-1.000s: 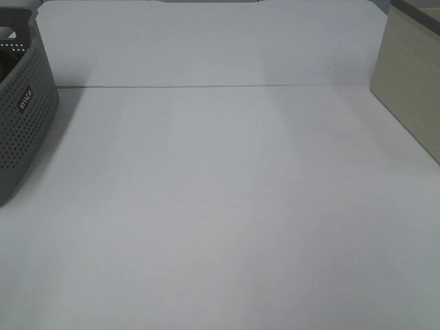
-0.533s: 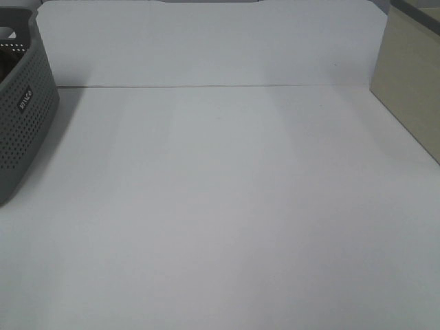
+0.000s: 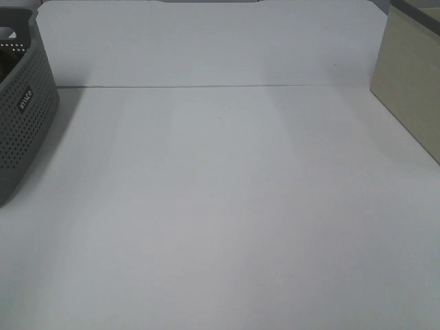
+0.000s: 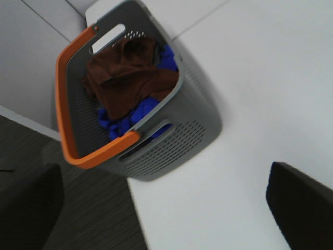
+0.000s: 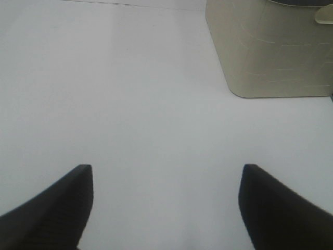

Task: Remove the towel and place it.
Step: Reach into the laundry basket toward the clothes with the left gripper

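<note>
Nothing of the job looks done yet, as far as I can see. The towel (image 4: 130, 78) lies bunched up inside the grey basket (image 4: 200, 117), the one with the orange rim, on top of some bright blue cloth (image 4: 122, 122). That basket stands at the left edge of the table (image 3: 220, 206), only partly inside the high view. The left pincer (image 4: 165, 187) hangs above and off to one side of the basket, its jaws spread as wide as they go and holding nothing. It is well clear of the towel. The right pincer (image 5: 166, 172) is over bare table near a beige bin (image 5: 270, 52), its jaws also wide apart and empty. Neither arm shows in the high view, and the middle of the table has nothing laid on it. So I'd judge the whole task is left: reaching down into the basket, taking hold of the brown cloth, lifting it free of the blue stuff, then setting it down. Where it should go I cannot tell.
</note>
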You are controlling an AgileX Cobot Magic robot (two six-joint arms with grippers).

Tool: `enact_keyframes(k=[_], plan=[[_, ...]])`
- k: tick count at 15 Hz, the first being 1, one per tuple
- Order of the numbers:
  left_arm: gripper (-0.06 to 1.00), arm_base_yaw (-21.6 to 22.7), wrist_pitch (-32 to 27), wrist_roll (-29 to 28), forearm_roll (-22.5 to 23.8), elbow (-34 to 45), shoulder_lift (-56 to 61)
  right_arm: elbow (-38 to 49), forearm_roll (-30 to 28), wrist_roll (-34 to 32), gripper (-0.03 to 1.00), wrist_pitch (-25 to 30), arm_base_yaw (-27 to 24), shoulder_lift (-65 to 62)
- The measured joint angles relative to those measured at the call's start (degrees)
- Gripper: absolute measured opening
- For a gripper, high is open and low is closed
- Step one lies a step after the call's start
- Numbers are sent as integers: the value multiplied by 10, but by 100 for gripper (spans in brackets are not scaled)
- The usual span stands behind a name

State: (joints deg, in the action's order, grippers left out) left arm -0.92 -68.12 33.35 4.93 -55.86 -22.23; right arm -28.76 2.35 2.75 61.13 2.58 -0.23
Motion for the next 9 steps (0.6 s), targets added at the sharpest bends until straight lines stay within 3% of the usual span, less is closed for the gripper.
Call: enact_keyframes(k=[2,6,7,9], plan=[[99,-3,-12,83,62,-69,-127,0,0,0,75,0,0,0],[99,-6,15,152,123,-150,-344,0,0,0,75,0,0,0],[99,-6,40,182,157,-179,-444,0,0,0,75,0,0,0],[99,-6,57,194,180,-213,-522,0,0,0,75,0,0,0]])
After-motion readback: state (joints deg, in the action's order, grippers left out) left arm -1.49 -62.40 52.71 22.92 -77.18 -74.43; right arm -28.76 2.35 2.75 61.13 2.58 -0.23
